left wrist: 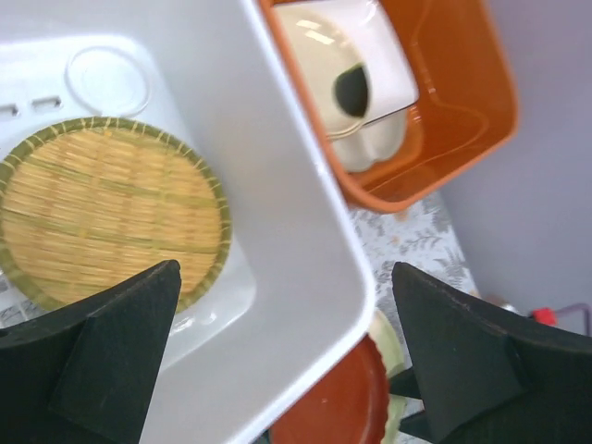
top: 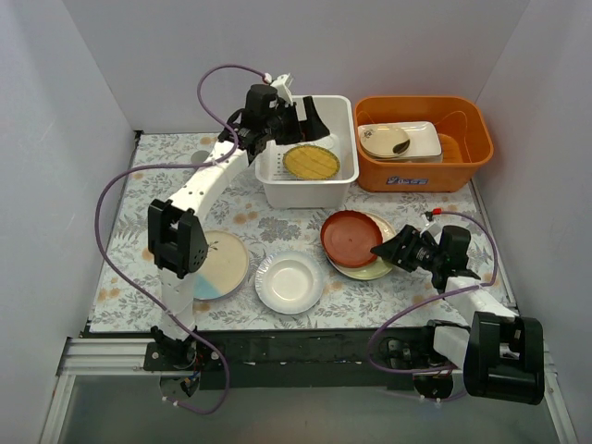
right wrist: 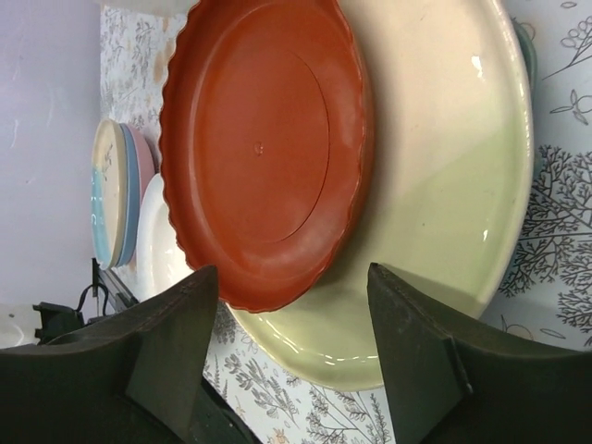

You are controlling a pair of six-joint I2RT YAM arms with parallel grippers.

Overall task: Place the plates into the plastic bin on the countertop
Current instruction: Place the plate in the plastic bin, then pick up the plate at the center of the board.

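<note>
Left gripper (top: 308,123) spread empty over round woven yellow plate (top: 311,162) in white plastic bin (top: 305,192); right gripper (top: 388,252) spread empty beside scalloped red plate (top: 351,237).

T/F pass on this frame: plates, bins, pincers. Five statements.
1. The woven plate lies in the white bin. True.
2. The left pincer holds a plate. False: it is open and empty above the bin.
3. The red plate rests on a cream plate. True.
4. The white plate is in the orange tub. False: it lies on the countertop; the tub holds a rectangular dish.
5. The right pincer is shut on the red plate. False: it is open, by that plate's edge.
</note>
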